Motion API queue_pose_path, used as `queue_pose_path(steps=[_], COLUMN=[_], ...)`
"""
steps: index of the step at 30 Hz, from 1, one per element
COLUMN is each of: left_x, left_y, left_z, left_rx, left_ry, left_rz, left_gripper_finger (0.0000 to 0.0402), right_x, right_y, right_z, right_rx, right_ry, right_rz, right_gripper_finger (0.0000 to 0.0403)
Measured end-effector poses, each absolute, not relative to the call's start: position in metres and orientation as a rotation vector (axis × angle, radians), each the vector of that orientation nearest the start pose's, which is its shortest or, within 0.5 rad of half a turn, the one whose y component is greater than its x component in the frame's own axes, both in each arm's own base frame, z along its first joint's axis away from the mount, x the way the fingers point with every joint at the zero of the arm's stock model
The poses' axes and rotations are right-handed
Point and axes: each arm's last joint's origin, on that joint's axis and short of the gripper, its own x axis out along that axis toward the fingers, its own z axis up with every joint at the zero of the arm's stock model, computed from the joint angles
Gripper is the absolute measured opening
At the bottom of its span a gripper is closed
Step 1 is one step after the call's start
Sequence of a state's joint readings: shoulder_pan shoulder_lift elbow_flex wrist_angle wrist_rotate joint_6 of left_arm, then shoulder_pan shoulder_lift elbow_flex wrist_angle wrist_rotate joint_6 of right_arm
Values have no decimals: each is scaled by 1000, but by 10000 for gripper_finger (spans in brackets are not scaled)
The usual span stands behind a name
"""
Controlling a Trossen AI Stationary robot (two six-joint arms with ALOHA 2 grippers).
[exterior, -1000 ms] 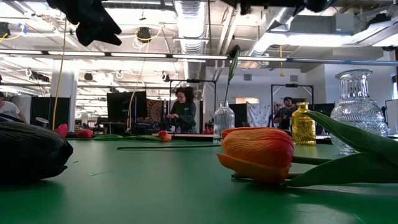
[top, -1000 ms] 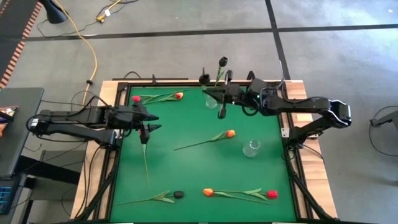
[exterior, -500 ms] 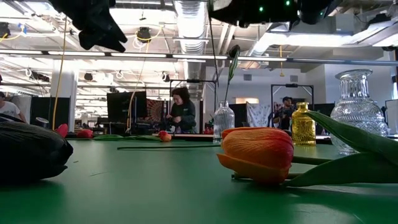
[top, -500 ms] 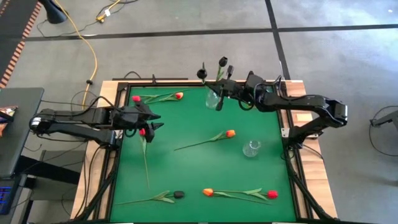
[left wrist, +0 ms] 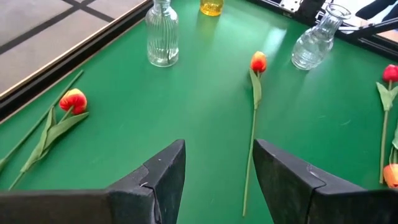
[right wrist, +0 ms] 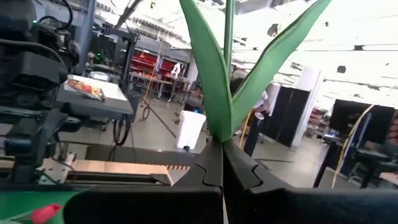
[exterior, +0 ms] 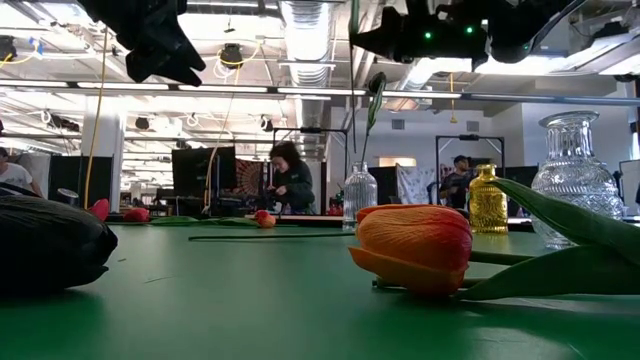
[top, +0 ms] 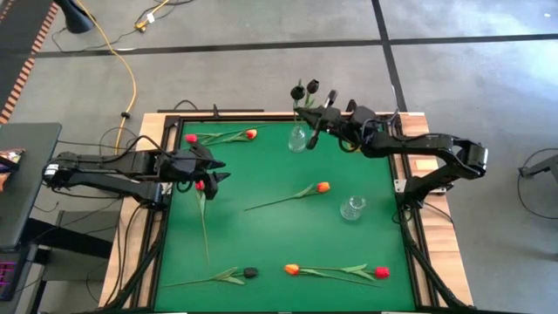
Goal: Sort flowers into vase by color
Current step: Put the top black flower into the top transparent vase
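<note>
My right gripper [top: 316, 126] is shut on a near-black tulip whose head [top: 298, 92] stands high beside the ribbed clear vase [top: 299, 138] at the far edge. Another near-black tulip [top: 312, 85] stands with its stem in that vase [exterior: 360, 195]. My left gripper [top: 215, 172] hovers open near the table's left side, over a red tulip [top: 200, 185] that lies flat, its stem running toward the near edge. In the left wrist view the open fingers [left wrist: 217, 171] frame the stem of an orange tulip. My right gripper pinches the near-black tulip's stem between its two fingers, right where the green leaves spring from it [right wrist: 222, 138]. The fingers come level from the table's right and lie across the stem. The flower is lifted clear and stands upright above the fingers.
An orange tulip [top: 323, 187] lies mid-table beside a round glass vase [top: 352, 208]. A red [top: 191, 138] and an orange-red tulip [top: 251, 133] lie at the far left. Near the front edge lie a near-black [top: 250, 273], an orange [top: 291, 269] and a red tulip [top: 381, 272]. A yellow vase [exterior: 484, 200] stands at the far side.
My right gripper has moved toward the table's far edge, carrying the near-black tulip. The flower's head has swung from left of the vase to beside the tulip that stands in it.
</note>
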State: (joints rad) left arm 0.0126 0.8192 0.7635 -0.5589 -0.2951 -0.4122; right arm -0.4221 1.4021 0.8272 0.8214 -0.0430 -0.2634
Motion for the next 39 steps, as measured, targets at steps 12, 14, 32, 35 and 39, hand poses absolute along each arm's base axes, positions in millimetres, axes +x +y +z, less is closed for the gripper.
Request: queue_pose_path(steps=[12,14,32,35,39], left_x=[166,166,166,165,165], left_y=[11,11,10,10,10], left_z=[288,288,288,287,287], left_rx=[-308,-308,-311,-312,-313], left_ry=[538,538,540,541,541], left_rz=[423,423,417,418,417], left_gripper_finger=[177,177,177,177,177], right_x=[282,282,286,284,282], right_y=[-127,-127,-143,-148,-153], right_z=[300,299,280,278,276], right_rx=[-302,-300,-224,-155,-112], right_ry=[-141,-131,-66,-62,-49], right_rz=[-399,-398,-429,-443,-455], right_gripper_finger=[18,18,19,32,56])
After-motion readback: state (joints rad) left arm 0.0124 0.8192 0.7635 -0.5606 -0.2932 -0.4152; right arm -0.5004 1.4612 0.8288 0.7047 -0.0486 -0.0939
